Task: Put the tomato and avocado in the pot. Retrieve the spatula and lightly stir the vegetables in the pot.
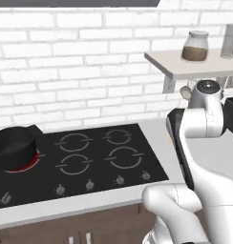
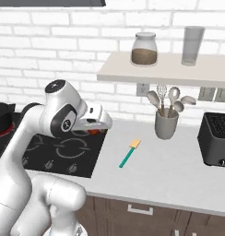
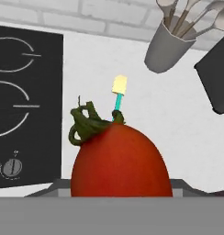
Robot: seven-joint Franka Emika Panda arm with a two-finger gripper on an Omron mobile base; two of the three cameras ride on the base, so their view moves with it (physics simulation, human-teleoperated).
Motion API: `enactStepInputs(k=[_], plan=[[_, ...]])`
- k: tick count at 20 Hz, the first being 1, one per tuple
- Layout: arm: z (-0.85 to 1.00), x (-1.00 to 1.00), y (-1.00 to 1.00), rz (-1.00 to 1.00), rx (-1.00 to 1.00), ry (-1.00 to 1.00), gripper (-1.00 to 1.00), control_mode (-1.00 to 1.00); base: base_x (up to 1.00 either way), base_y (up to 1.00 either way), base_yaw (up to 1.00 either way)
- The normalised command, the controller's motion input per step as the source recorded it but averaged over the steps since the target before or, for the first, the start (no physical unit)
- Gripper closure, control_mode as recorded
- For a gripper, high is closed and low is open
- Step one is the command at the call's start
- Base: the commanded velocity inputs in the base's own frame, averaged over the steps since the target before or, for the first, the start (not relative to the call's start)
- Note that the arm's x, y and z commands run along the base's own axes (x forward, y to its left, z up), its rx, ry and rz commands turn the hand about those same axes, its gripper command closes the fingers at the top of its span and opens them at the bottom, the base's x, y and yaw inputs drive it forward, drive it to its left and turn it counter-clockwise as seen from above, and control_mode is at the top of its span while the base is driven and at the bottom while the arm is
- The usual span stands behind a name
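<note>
- Tomato [image 3: 120, 160] sits large and close at the bottom of the hand view, red with its green stalk pointing up and to the left; in the right base view a sliver of red shows under the hand, above the right edge of the cooktop [image 2: 63, 150].
- Fingers [image 2: 93, 130] are partly spread, and the tomato lies right at them; whether they are pressing on it cannot be told, since their tips are hidden behind the fruit.
- Pot [image 1: 13, 145], matte black, stands on the far left burner of the cooktop, with a red glow at its base; it is well apart from the hand.
- Spatula [image 2: 129, 153] lies flat on the light bench to the right of the cooktop, teal handle toward the front, pale yellowish blade toward the wall.
- Utensil holder [image 2: 166, 123], grey, stands near the wall beyond the spatula, with spoons and a whisk in it.
- Toaster [image 2: 216, 139], black, sits at the right end of the bench.
- Shelf [image 2: 165, 69] on the white brick wall carries a jar [image 2: 144, 48] with brown contents and a tall grey glass [image 2: 192, 45].
</note>
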Motion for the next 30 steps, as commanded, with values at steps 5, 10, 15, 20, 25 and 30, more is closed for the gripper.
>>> enactStepInputs(k=[5,10,15,20,25,30], plan=[[0.0,0.0,0.0,0.0,0.0,0.0,1.0,1.0,-0.23,0.95,-0.16],[0.0,0.0,0.0,0.0,0.0,0.0,1.0,1.0,-0.09,1.0,-0.14],[0.0,0.0,0.0,0.0,0.0,0.0,1.0,1.0,-0.08,1.0,-0.05],[0.0,0.0,0.0,0.0,0.0,0.0,1.0,1.0,0.2,0.99,0.11],[0.0,0.3,0.21,0.15,0.03,0.04,1.0,-1.0,0.41,0.42,0.21],[0.0,0.95,0.4,0.34,0.09,0.11,1.0,-1.0,0.0,0.0,0.0]])
